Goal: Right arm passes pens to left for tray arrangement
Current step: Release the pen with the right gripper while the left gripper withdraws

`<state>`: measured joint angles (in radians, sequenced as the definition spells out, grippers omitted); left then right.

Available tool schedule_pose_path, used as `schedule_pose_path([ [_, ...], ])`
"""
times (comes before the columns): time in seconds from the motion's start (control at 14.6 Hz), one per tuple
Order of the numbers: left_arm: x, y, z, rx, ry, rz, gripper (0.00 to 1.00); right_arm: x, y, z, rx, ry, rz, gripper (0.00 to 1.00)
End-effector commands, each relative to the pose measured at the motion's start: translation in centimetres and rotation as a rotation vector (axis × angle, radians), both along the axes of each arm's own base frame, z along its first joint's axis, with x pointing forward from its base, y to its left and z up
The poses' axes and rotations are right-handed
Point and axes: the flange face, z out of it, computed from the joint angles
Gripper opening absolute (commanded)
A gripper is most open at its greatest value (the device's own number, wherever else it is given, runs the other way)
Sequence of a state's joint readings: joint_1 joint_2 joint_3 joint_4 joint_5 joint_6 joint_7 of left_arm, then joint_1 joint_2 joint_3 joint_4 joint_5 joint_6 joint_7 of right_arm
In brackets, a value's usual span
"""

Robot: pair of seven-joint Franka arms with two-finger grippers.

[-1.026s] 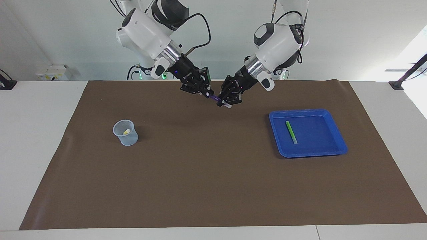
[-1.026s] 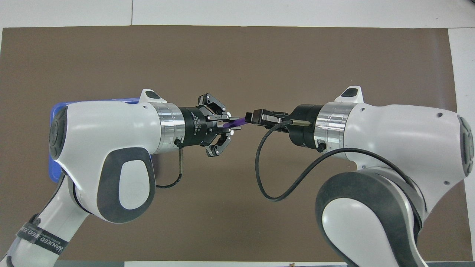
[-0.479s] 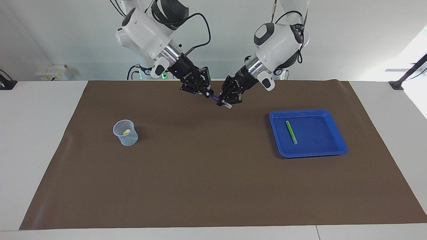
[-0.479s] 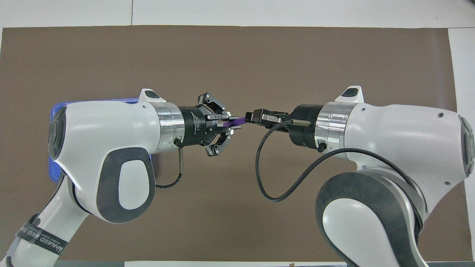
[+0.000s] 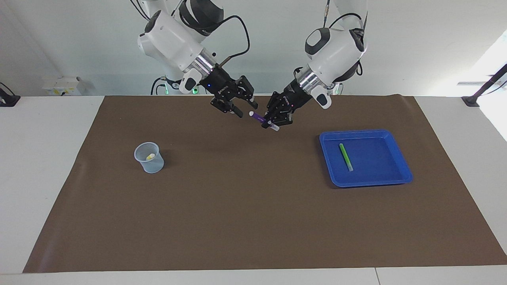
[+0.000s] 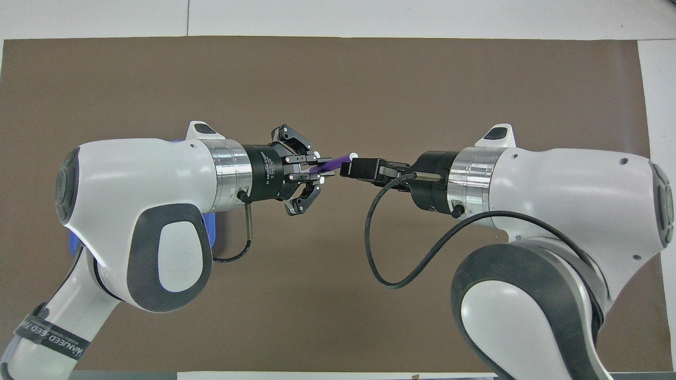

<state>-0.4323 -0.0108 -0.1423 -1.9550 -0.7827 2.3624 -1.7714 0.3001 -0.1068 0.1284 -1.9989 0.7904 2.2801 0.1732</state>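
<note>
Over the mat's robot-side middle, my left gripper (image 5: 271,122) (image 6: 319,172) is shut on the purple pen (image 5: 260,117) (image 6: 334,163), which slants out from its fingertips. My right gripper (image 5: 248,110) (image 6: 351,168), the one with the blue light, is open, and the pen's pale end sits just off its spread fingers without being gripped. The green pen (image 5: 345,156) lies in the blue tray (image 5: 380,162) toward the left arm's end. A small yellow object is in a translucent cup (image 5: 149,162). In the overhead view the left arm hides most of the tray (image 6: 209,238).
A brown mat (image 5: 245,213) covers the table; the cup stands on it toward the right arm's end. A black cable (image 6: 369,248) loops down from the right wrist. White tabletop borders the mat on each side.
My right gripper has opened and let go of the purple pen. My left gripper, still shut on the pen, has drawn it slightly toward the tray's end.
</note>
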Motion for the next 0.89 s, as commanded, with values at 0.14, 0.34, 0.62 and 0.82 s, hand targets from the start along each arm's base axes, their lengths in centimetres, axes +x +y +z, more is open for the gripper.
schedule_pose_path([
  [0.14, 1.1, 2.6, -0.1, 0.046, -0.059, -0.024, 0.0, -2.0, -5.5, 1.0, -0.196, 0.103, 0.133, 1.0],
  [0.34, 3.2, 8.2, -1.5, 0.123, -0.106, -0.119, 0.0, -2.1, -9.6, 0.3, -0.38, 0.118, 0.198, 1.0],
  [0.62, 4.7, 14.6, -3.7, 0.235, -0.168, -0.306, 0.0, -1.2, -14.6, -0.2, -0.47, 0.084, 0.257, 1.0],
  [0.82, 4.9, 18.7, -6.0, 0.341, -0.26, -0.53, 0.0, -0.7, -19.0, -0.6, -0.554, 0.097, 0.24, 1.0],
])
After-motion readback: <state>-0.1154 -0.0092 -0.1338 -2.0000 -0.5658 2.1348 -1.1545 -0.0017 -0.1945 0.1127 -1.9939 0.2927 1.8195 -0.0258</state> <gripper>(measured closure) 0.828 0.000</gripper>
